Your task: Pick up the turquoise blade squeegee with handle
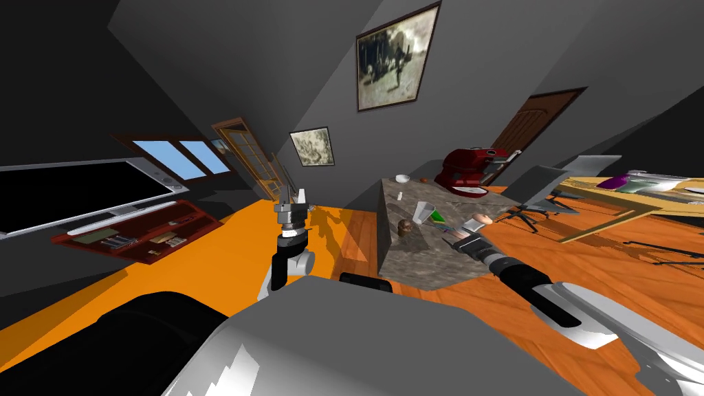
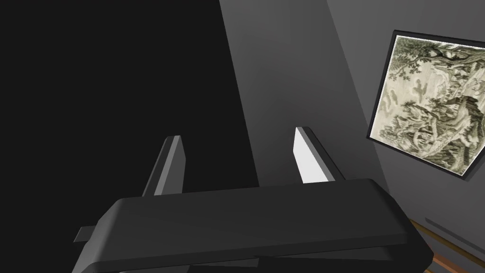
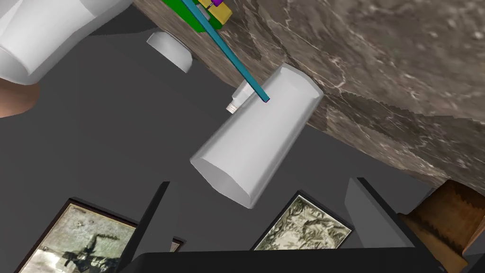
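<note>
1. Two fingers of the right gripper [image 3: 259, 182] stand spread wide apart with nothing between their tips. The arm reaches in from the right over the near part of the table [image 1: 419, 268].
2. Off to the left of the table, over the orange floor, the left gripper [image 2: 238, 133] is held up. Its fingers are spread too.
3. Just ahead of the right fingers, in line with the gap between them, a pale cup [image 3: 258, 142] stands on the marbled brown top, clear of both fingers.
4. Beside the cup is the squeegee [image 3: 222, 45], a thin turquoise bar over the table top. In the right wrist view one end crosses in front of the cup's foot. The other end runs to a green and yellow part [image 3: 208, 14], and I cannot tell if they are joined. The right gripper is near the bar, not touching it.
5. A small white tube [image 3: 238, 98] stands farther off on the table, behind the cup and clear of it.
6. Farther along sits a white bowl [image 3: 170, 50].
7. At the far end of the table stands a red mixer [image 1: 467, 172].
</note>
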{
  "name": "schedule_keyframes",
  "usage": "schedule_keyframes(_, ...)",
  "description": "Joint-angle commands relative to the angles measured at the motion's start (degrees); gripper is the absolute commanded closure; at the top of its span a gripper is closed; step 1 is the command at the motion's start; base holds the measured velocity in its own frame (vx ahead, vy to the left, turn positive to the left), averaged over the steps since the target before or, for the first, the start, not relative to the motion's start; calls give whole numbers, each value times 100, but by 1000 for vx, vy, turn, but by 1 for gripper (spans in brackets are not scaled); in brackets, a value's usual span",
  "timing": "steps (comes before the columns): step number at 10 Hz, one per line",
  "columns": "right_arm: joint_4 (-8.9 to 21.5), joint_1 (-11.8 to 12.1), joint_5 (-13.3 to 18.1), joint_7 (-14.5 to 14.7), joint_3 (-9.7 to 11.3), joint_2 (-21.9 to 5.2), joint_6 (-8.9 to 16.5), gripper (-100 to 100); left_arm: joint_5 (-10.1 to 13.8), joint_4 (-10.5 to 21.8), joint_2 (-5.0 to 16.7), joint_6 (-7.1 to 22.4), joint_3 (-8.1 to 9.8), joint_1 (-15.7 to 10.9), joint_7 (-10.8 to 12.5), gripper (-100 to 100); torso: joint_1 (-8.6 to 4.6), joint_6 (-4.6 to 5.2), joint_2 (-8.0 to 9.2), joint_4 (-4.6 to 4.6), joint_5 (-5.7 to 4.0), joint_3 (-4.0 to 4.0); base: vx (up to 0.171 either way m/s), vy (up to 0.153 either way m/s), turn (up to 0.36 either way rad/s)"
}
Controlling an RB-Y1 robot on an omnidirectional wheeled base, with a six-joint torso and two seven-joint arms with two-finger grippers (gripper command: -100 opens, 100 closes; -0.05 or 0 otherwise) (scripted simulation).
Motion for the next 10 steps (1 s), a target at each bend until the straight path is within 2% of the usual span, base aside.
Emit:
schedule_keyframes(1, 286, -115, 206, 119, 29, -142, -25, -100, 0, 0, 0, 0, 0, 0, 0, 0, 0, 0, 0, 0, 0, 0, 12, 10, 117)
schedule_keyframes(2, 456, -195, 378, 219, 44, -256, -46, -100, 0, 0, 0, 0, 0, 0, 0, 0, 1, -3, 0, 0, 0, 0, 20, 13, 237)
schedule_keyframes(3, 544, -195, 378, 219, 44, -256, -46, -100, 0, 0, 0, 0, 0, -1, 0, 0, 3, -5, -4, -1, 0, -2, 16, 5, 90)
schedule_keyframes(5, 904, -340, 705, 406, 81, -469, -89, -100, 0, 0, 0, 0, 0, 0, 0, 0, 1, -3, -1, 0, 0, -1, 14, 10, 165)
schedule_keyframes(6, 993, -340, 705, 406, 81, -469, -89, -100, 0, 0, 0, 0, 0, 0, 0, 0, 3, -4, -3, -1, 0, -2, 13, 3, 72)
schedule_keyframes(9, 1585, -506, 1131, 647, 153, -747, -153, -100, 0, 0, 0, 0, 0, 0, 0, 0, 1, -2, -2, 0, 0, -1, 17, 6, 159)
schedule_keyframes(10, 1585, -506, 1131, 647, 153, -747, -153, -100, 0, 0, 0, 0, 0, 0, 0, 0, 1, -1, -3, -1, 0, -2, 13, 1, 54)
